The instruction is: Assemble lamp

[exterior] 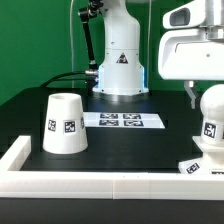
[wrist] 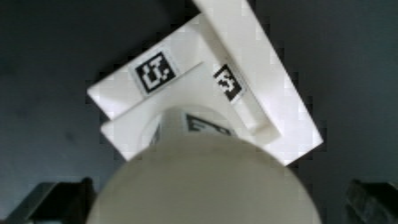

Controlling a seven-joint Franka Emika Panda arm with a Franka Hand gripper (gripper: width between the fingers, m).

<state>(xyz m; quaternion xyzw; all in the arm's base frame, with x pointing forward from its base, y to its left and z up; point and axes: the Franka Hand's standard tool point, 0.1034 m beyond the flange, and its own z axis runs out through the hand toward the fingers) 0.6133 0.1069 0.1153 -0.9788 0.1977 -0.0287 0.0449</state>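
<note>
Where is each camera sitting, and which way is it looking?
Wrist view: on the arm's wrist, looking down on the bulb and base; the open gripper shows dark fingertips either side.
Exterior view: off the arm, low, facing the robot pedestal across the shade and marker board; the gripper is over the bulb at the exterior view's right.
Both show bulb, base and gripper.

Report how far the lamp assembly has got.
Done, it seems: the bulb stands on the base, though whether it is fully seated cannot be told. In hand: the open pincer has one finger on either side of the bulb. Left: the shade stands apart, not yet mounted.
</note>
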